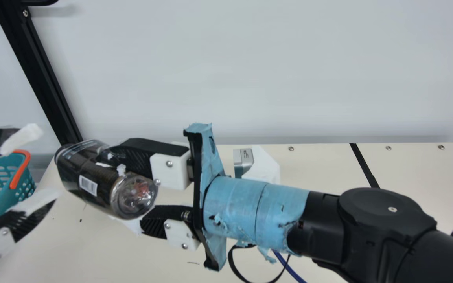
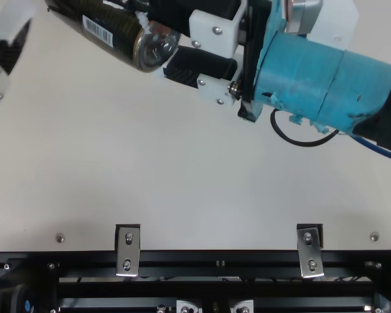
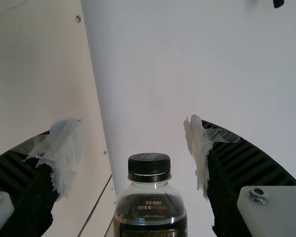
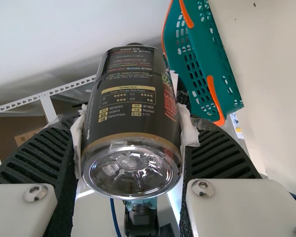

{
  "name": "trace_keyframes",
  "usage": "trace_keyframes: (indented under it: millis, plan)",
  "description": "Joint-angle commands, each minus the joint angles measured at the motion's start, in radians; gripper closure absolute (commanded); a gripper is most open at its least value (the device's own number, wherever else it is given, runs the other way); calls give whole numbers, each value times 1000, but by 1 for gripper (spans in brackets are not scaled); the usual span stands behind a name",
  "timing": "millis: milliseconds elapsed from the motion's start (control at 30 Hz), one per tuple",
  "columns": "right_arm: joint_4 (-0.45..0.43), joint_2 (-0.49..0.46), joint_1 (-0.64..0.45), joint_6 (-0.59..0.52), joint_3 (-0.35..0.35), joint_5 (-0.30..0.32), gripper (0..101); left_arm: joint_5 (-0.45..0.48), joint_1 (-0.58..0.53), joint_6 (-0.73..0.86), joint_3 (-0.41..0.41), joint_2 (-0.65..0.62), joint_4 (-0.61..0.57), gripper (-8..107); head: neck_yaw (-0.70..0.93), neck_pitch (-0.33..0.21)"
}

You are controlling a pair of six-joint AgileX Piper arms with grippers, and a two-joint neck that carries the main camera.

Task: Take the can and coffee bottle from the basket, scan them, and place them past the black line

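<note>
Coffee bottle point(image 1: 89, 181) is grasped by the right gripper point(image 1: 126, 188), its jaws closed around the sides near the clear base point(image 1: 135, 195). In the main view the arm comes in from four o'clock and the bottle lies between eight and nine o'clock, lifted above the cream tabletop point(image 1: 313, 169). It is tilted over, its base toward four o'clock and its cap end toward ten. A barcode point(image 1: 88, 184) on its dark label faces the neck camera, and the right wrist view shows the label's print between the jaws.

The left gripper point(image 1: 37, 169) is at nine o'clock in the main view, its jaws spread wide with nothing in them, white tape hanging at the tips. They point at the cap end; in the left wrist view the black cap point(image 3: 149, 165) shows between them.

The teal basket point(image 1: 14, 188) with orange handles is also at nine o'clock, partly behind the left gripper. A silver-and-white device point(image 1: 243, 159) shows toward two o'clock from the right gripper's mount, partly behind the arm. The black line point(image 1: 362, 163) runs across the tabletop between three and four o'clock, and a blue cable point(image 1: 289, 269) hangs toward five.
</note>
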Motion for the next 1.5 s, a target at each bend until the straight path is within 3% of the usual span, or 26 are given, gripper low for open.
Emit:
trace_keyframes:
  millis: [0, 167, 333, 733, 1000, 1033, 1067, 1233, 1467]
  plan:
    - [2, -1, -3, -1, 0, -1, 101, 0, 0, 0, 0, 0, 0, 9, -7, -27]
    - [9, -31, -44, -15, -1, -54, 101, 0, 0, 0, 0, 0, 2, 9, -7, -27]
    - [9, -85, -77, -74, 9, -175, 101, 0, 0, 0, 0, 0, 2, 9, -7, -27]
    - [9, -224, 22, -250, 66, -604, 101, 0, 0, 0, 0, 0, 2, 9, -7, -27]
    - [-37, -271, 189, -220, 106, -853, 101, 0, 0, 0, 0, 0, 2, 9, -7, -27]
    - [-51, -275, 207, -194, 110, -866, 101, 0, 0, 0, 0, 0, 2, 9, -7, -27]
    - [-22, -273, 166, -229, 106, -791, 101, 0, 0, 0, 0, 0, 2, 9, -7, -27]
    - [-40, -277, 208, -194, 110, -865, 101, 0, 0, 0, 0, 0, 2, 9, -7, -27]
    - [-73, -266, 217, -219, 114, -903, 101, 0, 0, 0, 0, 0, 2, 9, -7, -27]
